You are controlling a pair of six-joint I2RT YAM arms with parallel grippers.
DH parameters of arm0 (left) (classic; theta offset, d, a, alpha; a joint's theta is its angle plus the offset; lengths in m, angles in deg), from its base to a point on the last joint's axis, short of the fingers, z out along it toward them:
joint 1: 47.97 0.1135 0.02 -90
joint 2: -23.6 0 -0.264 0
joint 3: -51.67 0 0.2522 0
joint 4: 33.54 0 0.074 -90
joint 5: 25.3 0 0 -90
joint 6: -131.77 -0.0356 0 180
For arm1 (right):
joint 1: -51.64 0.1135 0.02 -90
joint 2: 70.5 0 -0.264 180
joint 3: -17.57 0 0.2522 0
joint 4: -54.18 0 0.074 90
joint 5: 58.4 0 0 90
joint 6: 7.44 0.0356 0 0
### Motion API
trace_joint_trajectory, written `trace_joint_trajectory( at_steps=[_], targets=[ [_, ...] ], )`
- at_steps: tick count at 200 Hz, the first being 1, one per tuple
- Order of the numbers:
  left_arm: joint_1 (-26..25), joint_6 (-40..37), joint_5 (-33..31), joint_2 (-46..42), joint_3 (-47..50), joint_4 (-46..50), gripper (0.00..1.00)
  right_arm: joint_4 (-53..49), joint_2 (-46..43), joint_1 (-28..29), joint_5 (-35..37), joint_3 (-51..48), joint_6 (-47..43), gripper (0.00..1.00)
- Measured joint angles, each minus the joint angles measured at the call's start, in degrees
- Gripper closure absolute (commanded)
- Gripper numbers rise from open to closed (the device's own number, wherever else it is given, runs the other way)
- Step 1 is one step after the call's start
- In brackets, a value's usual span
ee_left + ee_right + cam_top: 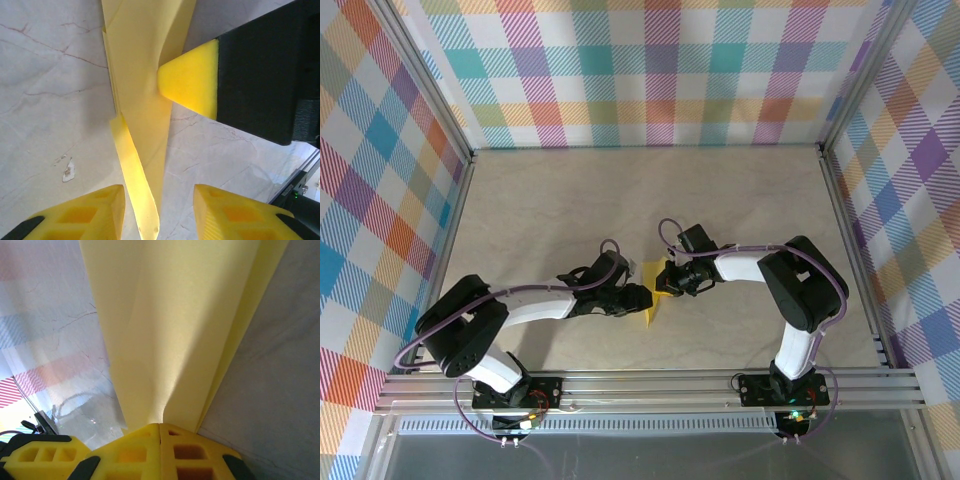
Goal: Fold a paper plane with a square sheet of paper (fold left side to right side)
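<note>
My right pincer (159, 427) clamps the paper plane (170, 330); the left wrist view shows my left pincer (159, 205) gaping astride it.

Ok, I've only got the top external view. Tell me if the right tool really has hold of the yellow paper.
Observer: Yes. On the right wrist camera the right tool has its fingers pressed together on the folded yellow paper.
Operator: Now give me the left tool.
Observer: On the left wrist camera the left tool is open. Its fingers stand apart, with the paper's narrow tip between them, unclamped.
Operator: Check the table beside it.
Observer: A small pale fleck lies on the table, left of the paper. I cannot tell whether it is a scrap or a chip.
</note>
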Motion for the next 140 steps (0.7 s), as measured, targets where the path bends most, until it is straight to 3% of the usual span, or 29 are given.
trace_joint_trajectory(
  at_steps=[44,140],
  targets=[
    [-0.2,0.0,0.8,2.8,0.0,-0.3,0.59,-0.4,0.1,0.3,0.0,0.3,0.0,1.00],
    [-0.2,0.9,0.1,3.7,0.4,-0.5,0.72,-1.2,0.3,0.3,0.0,0.8,-0.4,1.00]
  ],
)
